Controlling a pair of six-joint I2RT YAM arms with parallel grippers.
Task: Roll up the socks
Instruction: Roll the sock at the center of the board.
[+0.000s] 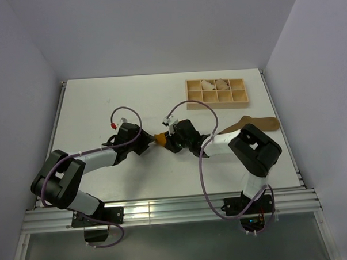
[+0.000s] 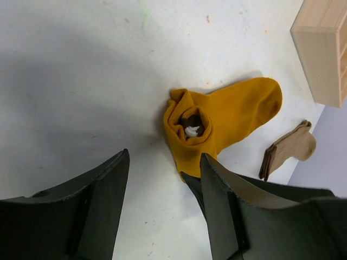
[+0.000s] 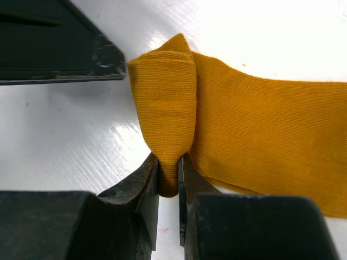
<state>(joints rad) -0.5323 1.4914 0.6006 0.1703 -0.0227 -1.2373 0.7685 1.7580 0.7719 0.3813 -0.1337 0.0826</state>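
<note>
Starting on the left of the white worktop [image 1: 103, 104]: the left arm reaches in toward the middle, and the left tool [image 2: 164, 160] has its jaws spread fairly wide with nothing between them. It's just sitting right in front of the rolled-up end of the mustard sock [image 2: 238, 111], not gripping it.

The sock is pretty much dead centre on the worktop, sandwiched between the two tools in the top view. One end is curled into a loose roll with a bit of dark brown and white peeking out of the core. The rest lies flat, stretching away toward the far right.

The right tool [image 3: 168, 162] comes in from the other side. Its jaws are nearly closed and pinch a fold at the roll's edge, and you can see the fabric squeezed thin between the fingers.

Further right, well apart from all that, the tan sock [image 1: 251, 124] lies flat on the worktop. Behind it is a wooden tray [image 1: 218, 102] with compartments, and two pale bundles [image 1: 208, 83] sit in its back row.
</note>
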